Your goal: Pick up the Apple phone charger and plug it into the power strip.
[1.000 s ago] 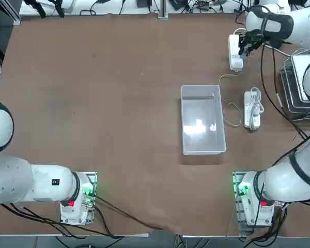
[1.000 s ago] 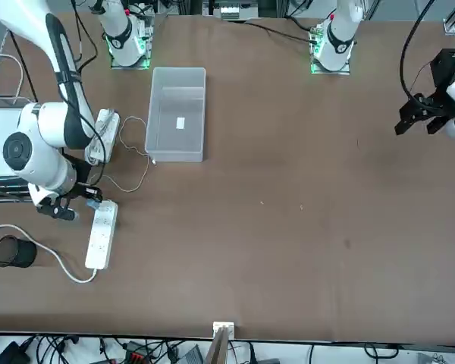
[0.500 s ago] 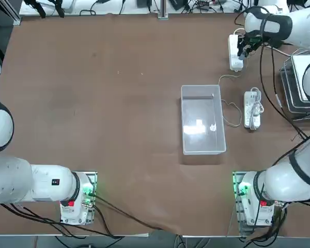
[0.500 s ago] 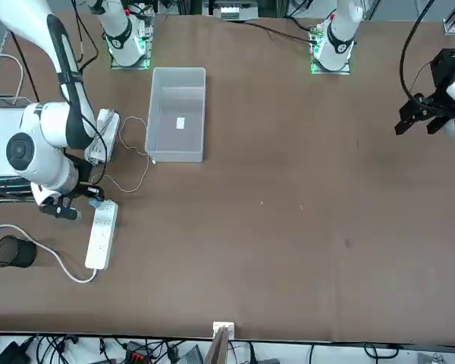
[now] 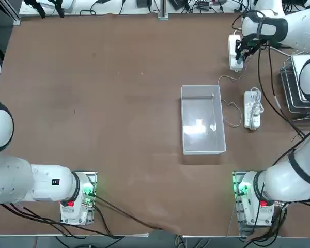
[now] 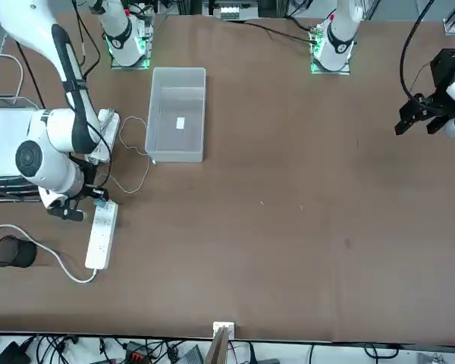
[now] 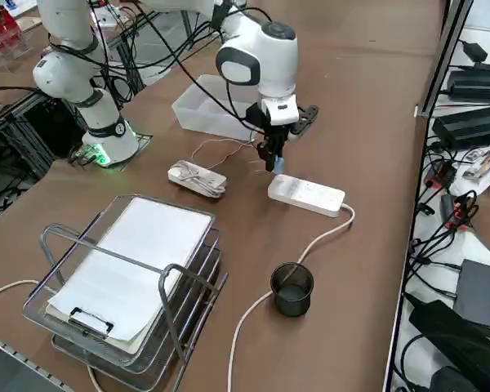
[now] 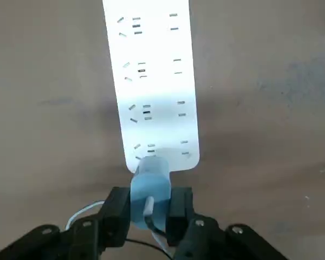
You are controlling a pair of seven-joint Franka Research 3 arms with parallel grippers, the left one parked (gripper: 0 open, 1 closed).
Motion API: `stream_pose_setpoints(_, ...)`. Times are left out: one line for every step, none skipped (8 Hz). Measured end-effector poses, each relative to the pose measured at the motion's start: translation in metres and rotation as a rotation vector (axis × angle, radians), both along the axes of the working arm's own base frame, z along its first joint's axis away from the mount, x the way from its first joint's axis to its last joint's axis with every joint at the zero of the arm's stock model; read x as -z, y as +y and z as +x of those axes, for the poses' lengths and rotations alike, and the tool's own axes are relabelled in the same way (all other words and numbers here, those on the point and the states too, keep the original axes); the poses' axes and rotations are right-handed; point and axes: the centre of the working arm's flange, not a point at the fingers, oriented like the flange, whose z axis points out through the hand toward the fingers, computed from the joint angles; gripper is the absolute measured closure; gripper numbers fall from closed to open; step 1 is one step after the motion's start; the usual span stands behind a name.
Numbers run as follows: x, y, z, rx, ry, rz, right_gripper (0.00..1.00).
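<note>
Alignment is what the coming move depends on — the right gripper [image 8: 150, 208] has its jaws clamped on the Apple phone charger [image 8: 149, 187], which hangs directly over the near end of the power strip [image 8: 151, 81], above the last set of sockets. From the wrist view, the strip's long axis runs straight away from the jaws, so its socket rows stretch out beyond the charger. From the side, the charger [image 7: 276, 166] sits just above the strip [image 7: 305, 194] on the tabletop [image 7: 376, 122] — whether its prongs have entered the slots I cannot tell. Its thin cable [image 5: 228, 111] trails back toward the clear plastic bin [image 5: 202, 120].
</note>
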Motion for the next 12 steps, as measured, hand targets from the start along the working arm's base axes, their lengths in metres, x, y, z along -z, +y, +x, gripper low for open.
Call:
stream_pose_setpoints(-0.002, 0.0, 0.003, 0.0, -0.008, 0.0, 0.63)
stream_pose_setpoints(-0.004, 0.0, 0.006, 0.0, -0.015, 0.0, 0.63)
stream_pose_setpoints(-0.003, 0.0, 0.008, -0.001, -0.015, 0.0, 0.63)
stream_pose_setpoints(0.0, 0.0, 0.009, -0.001, -0.013, 0.0, 0.63)
stream_pose_setpoints(0.004, 0.001, 0.01, -0.002, -0.009, -0.001, 0.63)
stream_pose_setpoints(0.008, 0.001, 0.011, -0.002, -0.004, -0.001, 0.63)
stream_pose_setpoints(0.011, 0.001, 0.011, -0.003, 0.001, -0.001, 0.63)
stream_pose_setpoints(0.014, 0.001, 0.01, -0.005, 0.006, -0.002, 0.63)
stream_pose_setpoints(0.017, 0.001, 0.01, -0.007, 0.009, -0.002, 0.63)
stream_pose_setpoints(0.018, 0.001, 0.011, -0.01, 0.011, -0.002, 0.63)
stream_pose_setpoints(0.018, 0.001, 0.011, -0.012, 0.012, -0.002, 0.63)
stream_pose_setpoints(0.019, 0.001, 0.011, -0.013, 0.012, -0.001, 0.63)
